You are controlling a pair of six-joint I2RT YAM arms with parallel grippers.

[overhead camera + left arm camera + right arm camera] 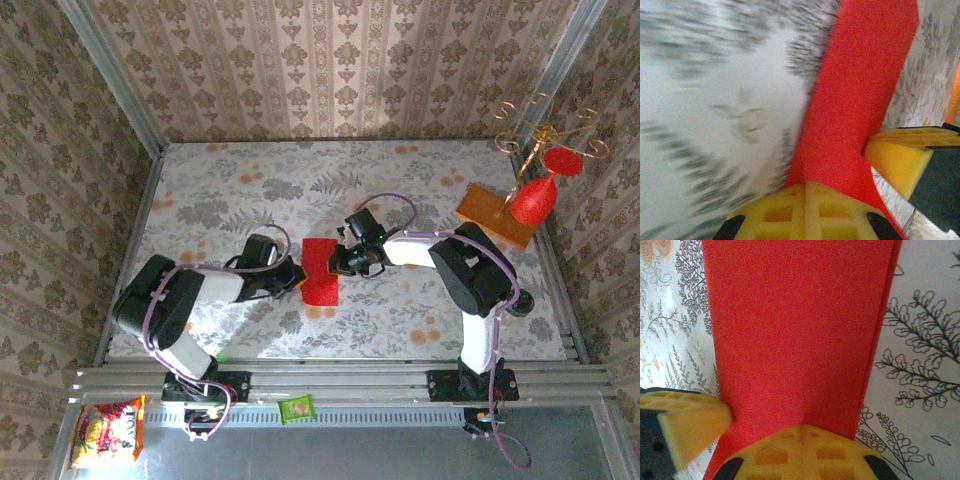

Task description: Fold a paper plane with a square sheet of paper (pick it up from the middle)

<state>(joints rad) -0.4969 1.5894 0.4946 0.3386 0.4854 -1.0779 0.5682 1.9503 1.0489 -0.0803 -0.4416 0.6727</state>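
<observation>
Overhead and wrist views of a two-arm paper-folding station. The wooden board serves as reference; a red goblet-shaped ornament stands at the board's far-right end.

(a) The square sheet of paper, bright red and already folded to a narrow rectangle, lies on the floral table, well apart from the board, on the board's left and somewhat nearer the arm bases than the board is.

(b) The right gripper meets the sheet's long edge that faces the board. In the right wrist view its yellow waffle-textured fingers are pressed together along a centre seam, and the red paper runs flat beneath their tips, so the sheet is pressed down there. A doubled layer shows along one long edge of the sheet.

(c) The left gripper meets the opposite long edge, the one turned away from the board. In the left wrist view its fingers are likewise closed tight, the paper passing on beneath them. A second yellow pad touches the sheet just beside them
</observation>
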